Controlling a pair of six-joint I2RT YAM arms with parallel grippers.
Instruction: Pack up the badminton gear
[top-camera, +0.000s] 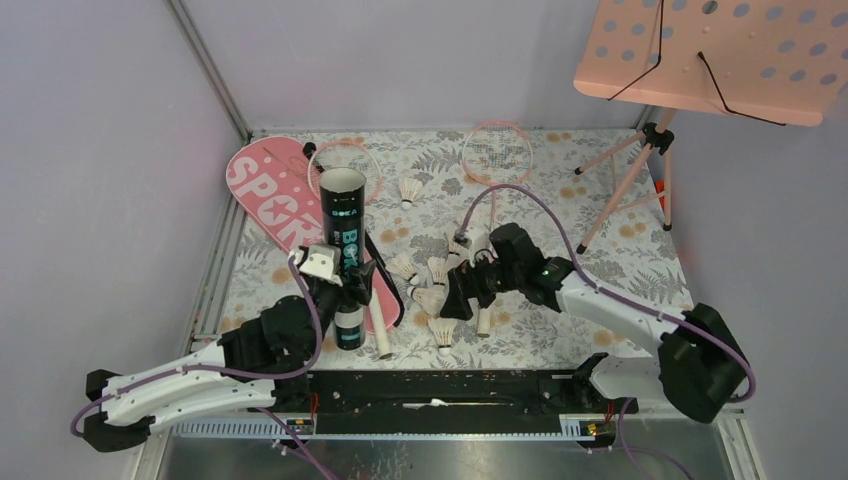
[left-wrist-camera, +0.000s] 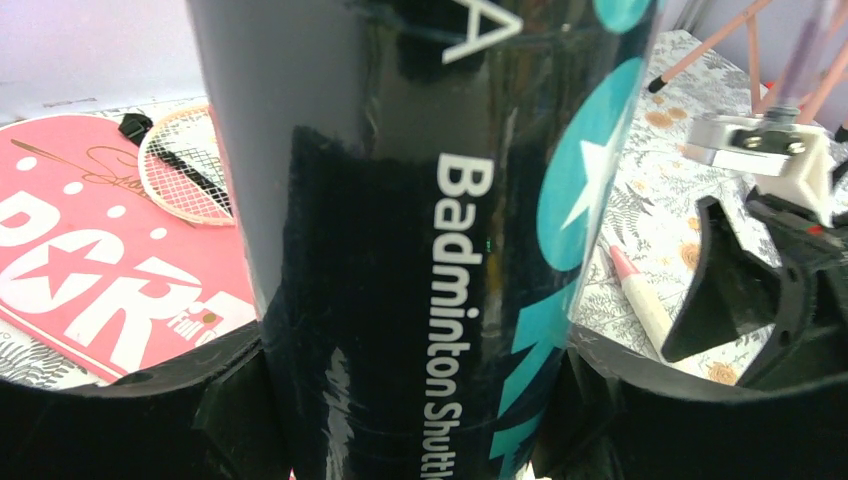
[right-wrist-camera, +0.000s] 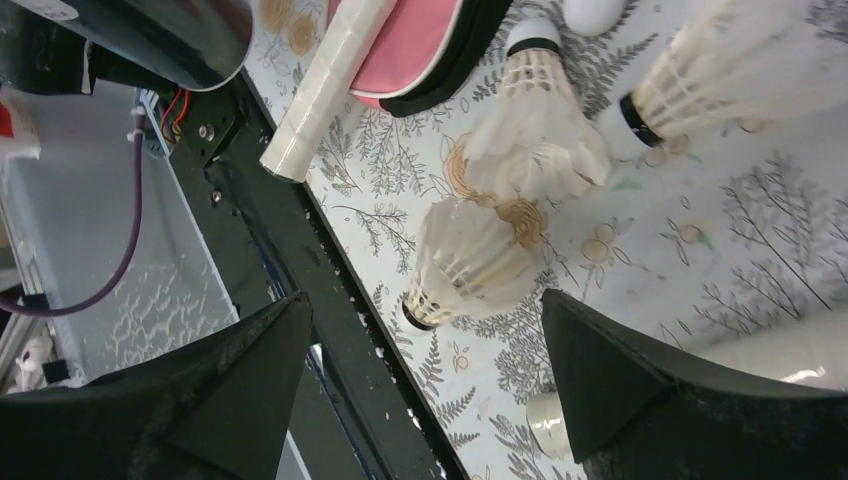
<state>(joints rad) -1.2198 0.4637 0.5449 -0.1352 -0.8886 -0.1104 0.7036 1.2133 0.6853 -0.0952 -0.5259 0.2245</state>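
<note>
My left gripper (top-camera: 345, 290) is shut on the long black tube (top-camera: 342, 240), holding it upright with its open mouth up; the tube (left-wrist-camera: 420, 200) fills the left wrist view between the left gripper's (left-wrist-camera: 415, 380) fingers. My right gripper (top-camera: 455, 297) hangs open over several white shuttlecocks (top-camera: 430, 298) on the floral mat. The right gripper (right-wrist-camera: 425, 300) holds nothing, and one shuttlecock (right-wrist-camera: 465, 260) lies just past its fingertips. The pink "SPORT" cover (top-camera: 268, 190) lies at the back left. Two pink rackets (top-camera: 345, 160) (top-camera: 497, 150) lie on the mat.
The pink perforated music stand (top-camera: 715, 50) rises at the back right, its tripod legs (top-camera: 630, 180) on the mat. A black rail (right-wrist-camera: 330, 300) runs along the table's near edge. A white racket handle (right-wrist-camera: 325, 85) lies beside the cover (right-wrist-camera: 420, 45).
</note>
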